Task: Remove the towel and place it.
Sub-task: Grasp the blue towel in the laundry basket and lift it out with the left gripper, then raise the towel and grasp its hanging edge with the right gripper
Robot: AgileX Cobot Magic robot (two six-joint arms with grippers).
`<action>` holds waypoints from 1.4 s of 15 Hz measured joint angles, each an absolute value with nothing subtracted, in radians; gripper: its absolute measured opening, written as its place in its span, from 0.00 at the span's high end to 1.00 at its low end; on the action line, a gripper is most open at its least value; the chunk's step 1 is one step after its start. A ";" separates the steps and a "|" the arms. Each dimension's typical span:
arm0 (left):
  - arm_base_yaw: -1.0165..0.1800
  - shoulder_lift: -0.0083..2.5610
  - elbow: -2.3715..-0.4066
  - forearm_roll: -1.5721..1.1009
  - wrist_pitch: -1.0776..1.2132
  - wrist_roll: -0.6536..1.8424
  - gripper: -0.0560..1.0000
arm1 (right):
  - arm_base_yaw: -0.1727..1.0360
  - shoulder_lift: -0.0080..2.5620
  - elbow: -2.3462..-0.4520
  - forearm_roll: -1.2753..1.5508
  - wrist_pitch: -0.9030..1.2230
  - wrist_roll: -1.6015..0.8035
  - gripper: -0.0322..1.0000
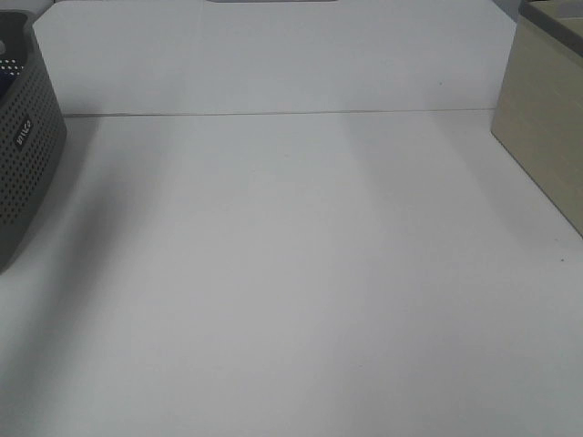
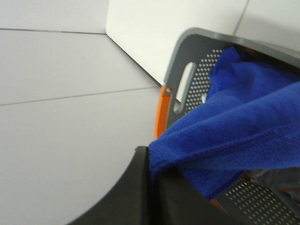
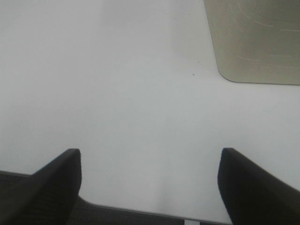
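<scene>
- high view: a white table (image 1: 291, 273) fills most of the picture.
- a grey basket (image 1: 27, 155) full of small holes stands at the left edge of the table.
- a tiny bit of blue shows inside the basket, too small to tell what it is.
- a tan box (image 1: 547, 127) stands at the right edge, well apart from the basket.
- left wrist view: the left gripper (image 2: 149, 159) is pressed together and pinches the edge of the towel (image 2: 243, 126).
- the towel is bright blue and soft. it comes out of the grey basket (image 2: 185, 51) and stretches over to the gripper.
- much of the towel is lifted up out of the basket.
- an orange piece (image 2: 161, 112) shows just beside the basket wall, near the handle hole.
- right wrist view: the right gripper (image 3: 150, 164) is spread wide, with its two dark fingers (image 3: 56, 183) far apart.
- only the white table (image 3: 117, 84) shows between them.
- a corner of the tan box (image 3: 258, 42) sits on the table, apart from the gripper.
</scene>
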State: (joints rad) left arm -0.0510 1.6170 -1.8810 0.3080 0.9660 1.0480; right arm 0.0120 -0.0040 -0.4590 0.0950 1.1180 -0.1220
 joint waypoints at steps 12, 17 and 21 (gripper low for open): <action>-0.537 1.609 -2.024 0.410 0.945 1.171 0.95 | 0.012 0.325 -0.476 0.438 0.741 -0.450 0.21; -0.613 1.609 -2.024 0.412 0.945 1.178 0.95 | 0.012 0.725 -0.477 0.973 0.621 -1.058 0.21; -0.646 1.609 -2.024 0.401 0.945 1.178 0.95 | 0.012 1.035 -0.478 1.532 0.767 -1.727 0.21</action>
